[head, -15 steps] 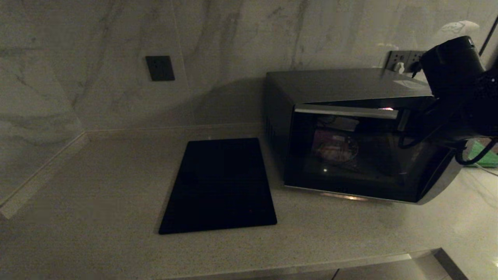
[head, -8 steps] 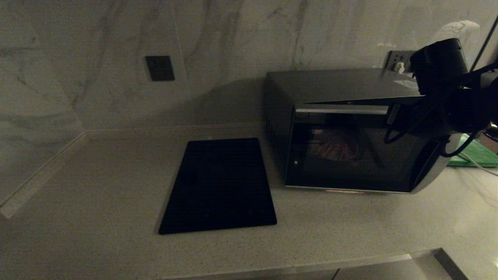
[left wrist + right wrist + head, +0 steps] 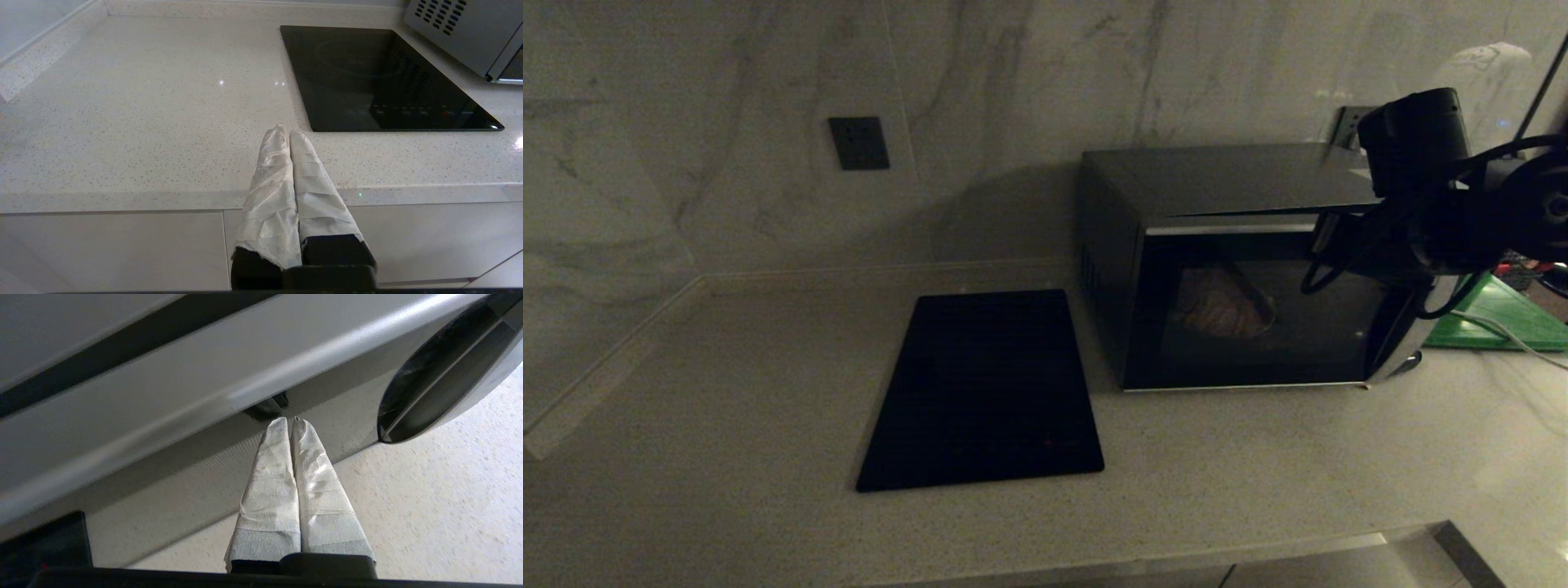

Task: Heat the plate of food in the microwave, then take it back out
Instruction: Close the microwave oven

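The microwave [image 3: 1225,269] stands on the counter at the right, its black glass door swung almost flat against the body. Through the glass the plate of food [image 3: 1221,304] shows dimly inside. My right arm reaches across the door's upper right corner. In the right wrist view my right gripper [image 3: 289,420] is shut and empty, its white-wrapped tips against the door [image 3: 204,375], beside the dark curved handle recess [image 3: 441,375]. My left gripper [image 3: 286,132] is shut and empty, parked low in front of the counter edge.
A flat black slab [image 3: 984,388] lies on the counter left of the microwave. Behind my right arm a green board [image 3: 1494,314] with a white cable across it lies at the far right. A dark socket plate [image 3: 858,143] sits on the marble wall.
The microwave door has swung from ajar to almost flat against the body. My right arm has followed it in towards the microwave. The left arm has not moved.
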`<state>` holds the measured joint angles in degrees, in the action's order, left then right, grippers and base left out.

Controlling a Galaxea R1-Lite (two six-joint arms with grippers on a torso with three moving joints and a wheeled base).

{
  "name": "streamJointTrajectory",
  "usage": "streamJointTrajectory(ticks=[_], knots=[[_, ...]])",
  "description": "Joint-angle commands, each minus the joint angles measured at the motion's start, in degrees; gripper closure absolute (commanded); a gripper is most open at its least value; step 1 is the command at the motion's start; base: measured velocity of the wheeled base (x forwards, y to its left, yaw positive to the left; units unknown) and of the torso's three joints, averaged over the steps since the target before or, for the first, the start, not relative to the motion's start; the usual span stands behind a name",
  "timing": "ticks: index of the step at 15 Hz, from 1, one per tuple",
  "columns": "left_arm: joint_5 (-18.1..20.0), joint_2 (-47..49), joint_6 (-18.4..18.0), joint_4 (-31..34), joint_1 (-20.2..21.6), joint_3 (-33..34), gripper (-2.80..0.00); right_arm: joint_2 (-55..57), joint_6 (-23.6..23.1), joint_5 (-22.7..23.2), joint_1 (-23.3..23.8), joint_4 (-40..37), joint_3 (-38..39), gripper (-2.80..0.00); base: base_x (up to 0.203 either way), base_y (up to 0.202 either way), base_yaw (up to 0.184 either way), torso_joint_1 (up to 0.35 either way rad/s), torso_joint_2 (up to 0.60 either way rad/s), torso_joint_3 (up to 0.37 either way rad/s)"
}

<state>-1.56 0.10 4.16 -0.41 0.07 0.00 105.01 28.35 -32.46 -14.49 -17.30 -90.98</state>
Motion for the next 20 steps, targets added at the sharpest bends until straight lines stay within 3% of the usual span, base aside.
streamJointTrajectory(ticks=[1,10,20], knots=[[-0.02,-0.01,0.06,-0.02,0.01,0.00,0.00,1.51,0.13,-0.14,-0.01,-0.10,-1.54,0.00,0.000,0.000,0.000,0.000,0.00,0.000],[-0.02,-0.01,0.06,-0.02,0.01,0.00,0.00,5.03,0.39,0.09,0.94,3.57,-6.00,0.00,0.000,0.000,0.000,0.000,0.00,0.000],[-0.02,-0.01,0.06,-0.02,0.01,0.00,0.00,1.99,0.23,0.76,1.76,4.65,-3.45,0.00,0.000,0.000,0.000,0.000,0.00,0.000]])
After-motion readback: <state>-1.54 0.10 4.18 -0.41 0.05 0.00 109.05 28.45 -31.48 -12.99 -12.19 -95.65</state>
